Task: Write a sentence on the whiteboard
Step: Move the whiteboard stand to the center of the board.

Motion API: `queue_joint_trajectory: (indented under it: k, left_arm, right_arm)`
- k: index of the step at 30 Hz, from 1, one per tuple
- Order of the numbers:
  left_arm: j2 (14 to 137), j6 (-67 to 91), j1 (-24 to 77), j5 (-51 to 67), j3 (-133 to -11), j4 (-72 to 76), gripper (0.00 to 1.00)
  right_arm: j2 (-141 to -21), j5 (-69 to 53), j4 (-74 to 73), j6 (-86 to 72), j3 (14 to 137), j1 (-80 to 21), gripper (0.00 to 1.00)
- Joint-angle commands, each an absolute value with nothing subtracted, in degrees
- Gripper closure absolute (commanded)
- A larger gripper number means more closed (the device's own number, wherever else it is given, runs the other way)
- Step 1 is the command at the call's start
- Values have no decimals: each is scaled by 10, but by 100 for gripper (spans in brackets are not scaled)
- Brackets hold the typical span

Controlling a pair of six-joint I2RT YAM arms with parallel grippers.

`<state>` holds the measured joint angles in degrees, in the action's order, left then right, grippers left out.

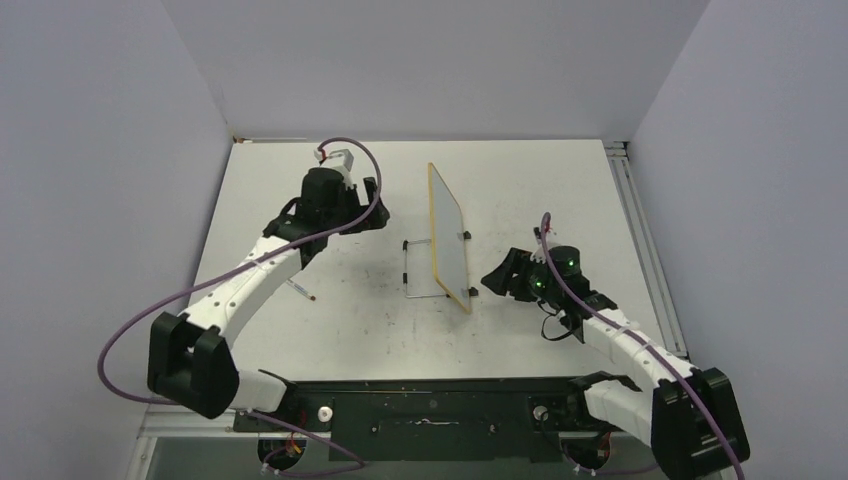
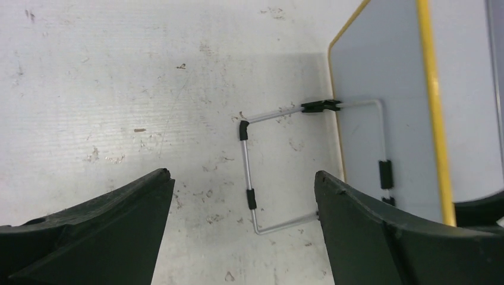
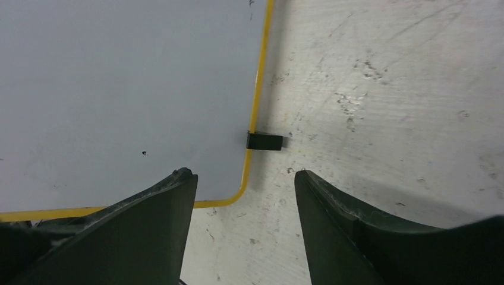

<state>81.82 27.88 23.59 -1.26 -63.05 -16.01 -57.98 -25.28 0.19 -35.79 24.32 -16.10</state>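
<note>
Whiteboard (image 1: 448,235) with a yellow frame stands near the middle of the counter (image 1: 560,190), between the two arms. It leans back toward the left arm's side on a wire stand (image 1: 406,268). Its pale face is turned toward the right arm, and in the right wrist view that face is plain except for one small dark speck. A small black foot (image 3: 264,141) juts from the lower edge of the frame onto the counter.

The left end effector (image 1: 372,205) hovers on the stand side of the whiteboard, near its far end and not touching it. Its black fingers (image 2: 119,225) are spread wide, with only the scuffed counter and the wire stand between them. The right end effector (image 1: 497,278) sits just beside the board's near corner on the face side. Its fingers (image 3: 148,225) are apart and grip nothing, and one of them overlaps the edge of the frame beside its rounded corner in its own camera's view.

A thin marker (image 1: 300,290) lies on the counter beside the left forearm, well apart from the board.
</note>
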Motion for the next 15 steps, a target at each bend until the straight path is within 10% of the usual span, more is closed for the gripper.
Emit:
queue_joint_trajectory:
  k: [1,15]
  left_arm:
    - [725,263,221,37,-656,-264,12]
    - [543,139,209,-81,-541,-268,9]
  right_arm:
    - [-657,-241,118,-380,268,-187,43]
    - [-853,-243,209,-373,330,-200,62]
